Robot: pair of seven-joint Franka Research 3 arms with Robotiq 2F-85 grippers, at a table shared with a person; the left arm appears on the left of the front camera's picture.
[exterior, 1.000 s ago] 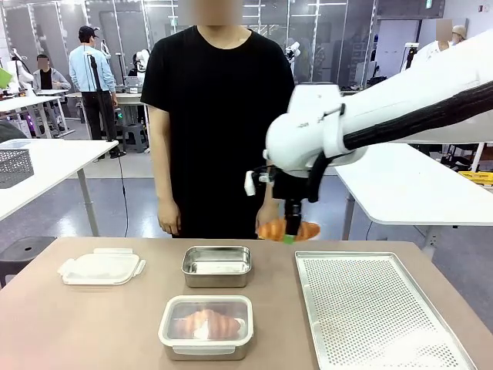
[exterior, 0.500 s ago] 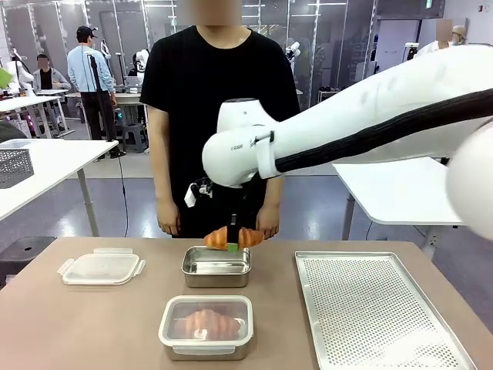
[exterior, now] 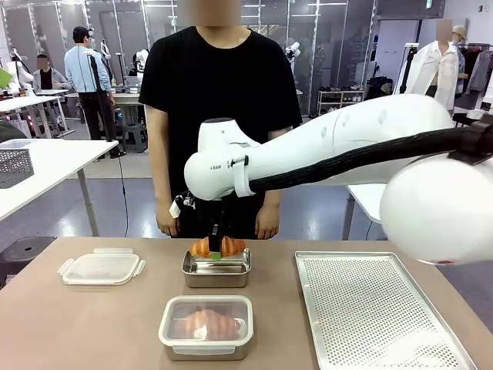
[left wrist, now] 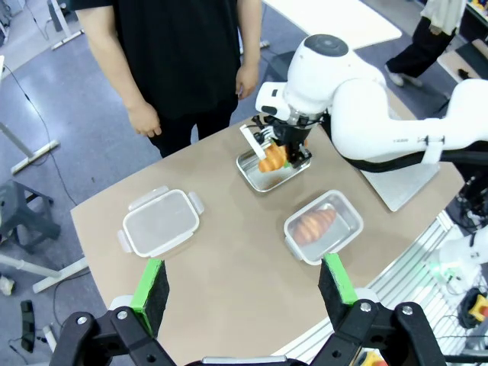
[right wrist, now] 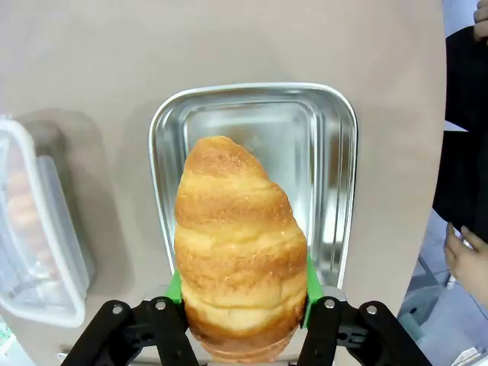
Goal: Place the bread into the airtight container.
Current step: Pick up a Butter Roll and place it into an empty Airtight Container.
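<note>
Right gripper (exterior: 216, 251) clamped tight on the golden-brown croissant (right wrist: 240, 244), hanging right over the open rectangular steel container (exterior: 217, 279) at the far middle of the table (exterior: 77, 324). Carry's done; lowering and letting go are left, I reckon.

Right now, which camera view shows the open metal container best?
The right wrist view: it looks straight down into the open metal container, showing its rim and bare floor, though the bread covers part. The front view shows its near wall side-on. The left wrist view shows it small, partly behind the right arm.
</note>
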